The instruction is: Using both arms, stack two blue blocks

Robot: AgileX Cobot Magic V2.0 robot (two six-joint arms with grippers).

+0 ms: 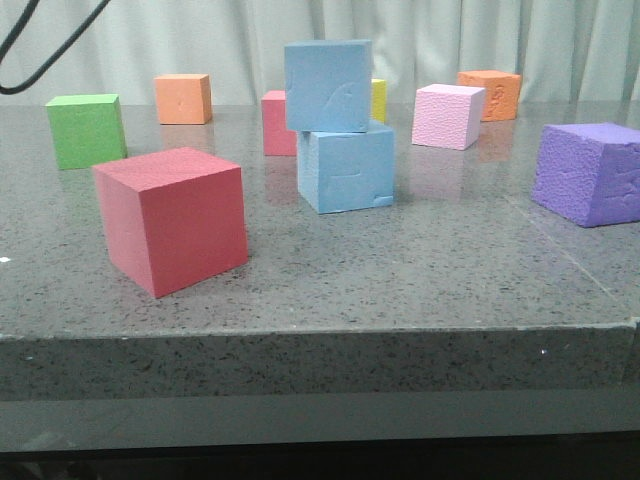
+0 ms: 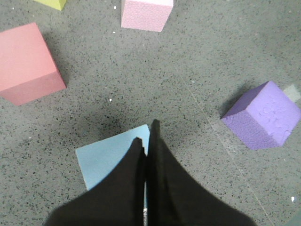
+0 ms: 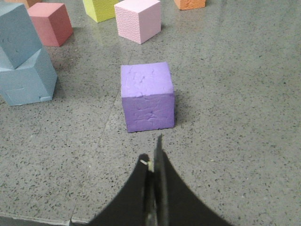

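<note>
Judging by their dented, scuffed faces, the two blue blocks look like light, soft foam that would give under pressure, so you would pinch either one gently across two opposite flat sides. An upper blue block [image 1: 328,85] sits skewed on a lower blue block [image 1: 346,168], both pale sky-blue cubes. Your left gripper [image 2: 147,136] hangs directly above the stack, fingers pressed together on nothing; your right gripper [image 3: 152,153], likewise pressed together, has it well off to its left, beyond a purple cube [image 3: 147,96].
</note>
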